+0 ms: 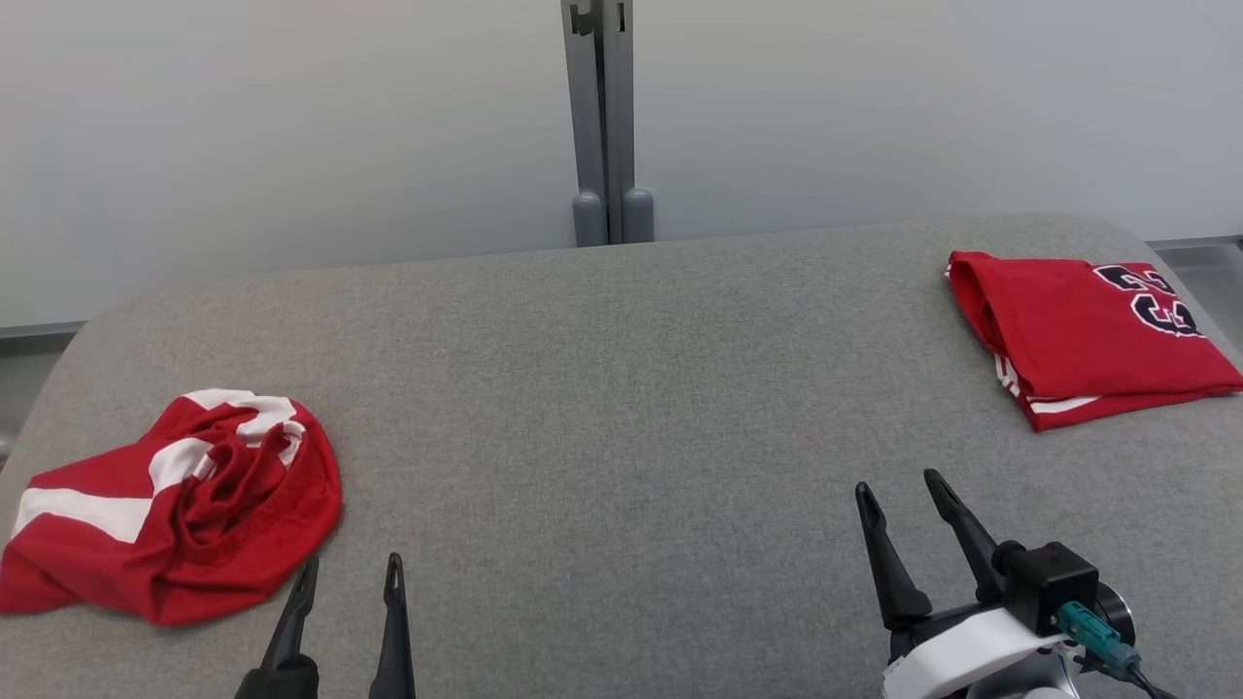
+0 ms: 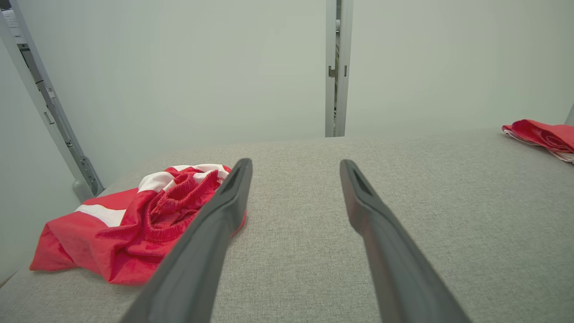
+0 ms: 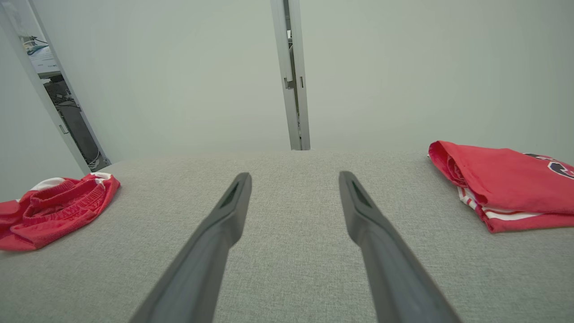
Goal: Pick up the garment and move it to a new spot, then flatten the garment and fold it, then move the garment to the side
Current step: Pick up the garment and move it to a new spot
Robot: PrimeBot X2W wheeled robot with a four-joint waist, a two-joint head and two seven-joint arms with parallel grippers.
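Sitting in a crumpled heap at the left end of the grey surface (image 1: 621,388), the garment (image 1: 184,505) is red with white stripes. The left wrist view shows an elastic waistband (image 2: 175,202) in the middle of the pile, so I'd guess shorts. It's all bunched in on itself, which I reckon is why step one is hauling it to a fresh spot: the open middle of the surface gives room to spread it flat.

The left claw (image 1: 352,561) hovers just beside the heap's near edge, fingers spread wide and holding nothing. It looks like the one placed for the pick, since it's nearest. The right claw (image 1: 898,482) is well apart on the other side, also wide open and empty, pointing at bare surface. It's probably on standby to help with the flattening.

Way off at the far right lies a folded red jersey (image 1: 1088,330) with dark numbers, parked neatly near the edge. My guess is that's the "to the side" zone for finished pieces. Nothing's been grabbed yet as far as I can tell.
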